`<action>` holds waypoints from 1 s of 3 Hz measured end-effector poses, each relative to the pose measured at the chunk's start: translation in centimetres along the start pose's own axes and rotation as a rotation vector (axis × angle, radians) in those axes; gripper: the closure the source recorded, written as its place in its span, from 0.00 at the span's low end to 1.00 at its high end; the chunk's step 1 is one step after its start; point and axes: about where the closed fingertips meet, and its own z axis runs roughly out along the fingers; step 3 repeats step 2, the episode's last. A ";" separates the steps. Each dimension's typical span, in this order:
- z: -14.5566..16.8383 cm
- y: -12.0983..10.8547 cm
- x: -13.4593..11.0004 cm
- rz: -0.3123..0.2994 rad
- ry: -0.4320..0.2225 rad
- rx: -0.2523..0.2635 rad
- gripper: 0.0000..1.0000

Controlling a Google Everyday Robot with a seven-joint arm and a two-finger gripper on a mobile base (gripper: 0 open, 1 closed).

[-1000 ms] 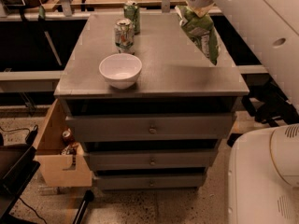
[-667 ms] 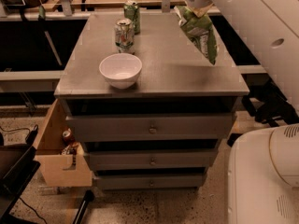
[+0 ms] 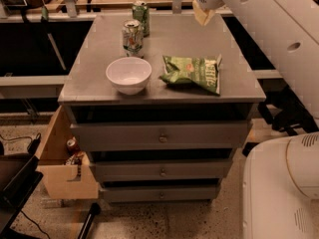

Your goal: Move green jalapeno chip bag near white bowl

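On the tabletop point(image 3: 199, 39), green jalapeno chip bag point(image 3: 192, 72) lies beside white bowl point(image 3: 128, 74); gripper point(image 3: 203, 18) hovers behind, open and empty.

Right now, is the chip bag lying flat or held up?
Lying flat: the chip bag rests on the cabinet beside the white bowl, the hand apart at back.

The white bowl point(image 3: 128, 74) stands upright, round and plain. Just beside it, to its right in the camera view, lies the green jalapeno chip bag point(image 3: 192, 73) — flat, crinkled, pale lettering up. The gripper point(image 3: 202, 17) hangs well beyond the bag.
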 end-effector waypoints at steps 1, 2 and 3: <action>0.3 0.1 -0.2 0.000 -0.006 -0.002 0.00; 0.3 0.1 -0.2 0.000 -0.006 -0.002 0.00; 0.3 0.1 -0.2 0.000 -0.006 -0.002 0.00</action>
